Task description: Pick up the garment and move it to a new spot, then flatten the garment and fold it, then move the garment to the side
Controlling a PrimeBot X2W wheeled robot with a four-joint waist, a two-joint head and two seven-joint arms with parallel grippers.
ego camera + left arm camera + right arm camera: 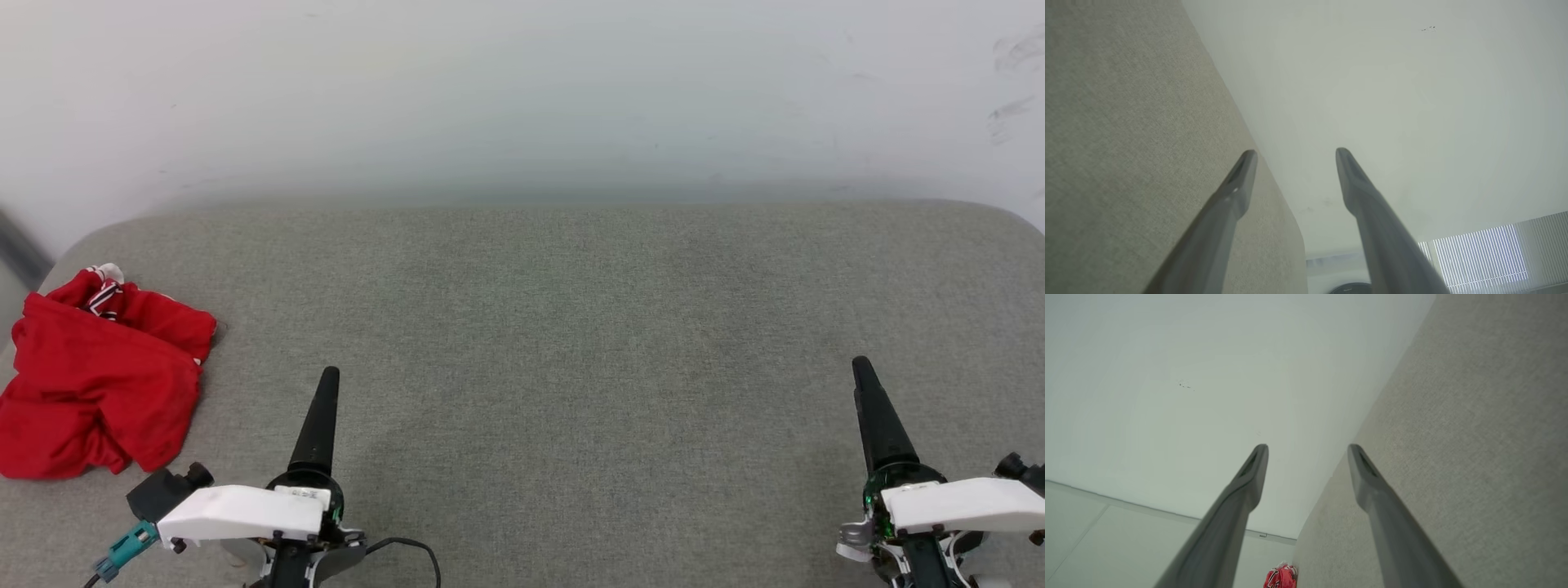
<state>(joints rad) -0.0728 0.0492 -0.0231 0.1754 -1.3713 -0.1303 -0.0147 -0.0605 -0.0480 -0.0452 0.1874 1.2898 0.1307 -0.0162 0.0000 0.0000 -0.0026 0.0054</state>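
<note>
Garment (98, 384) lies crumpled in soft red folds on grey woven cushion (571, 327).

Left gripper (1295, 155), right gripper (1308, 449): jaws wide apart, empty, over near edge of grey cushion (571, 327), one toward each end, fingers aimed at its far edge.

A grey fabric-covered surface (571, 327) meets a plain white wall (522, 98), with slatted window blinds (1486, 253) beyond.
</note>
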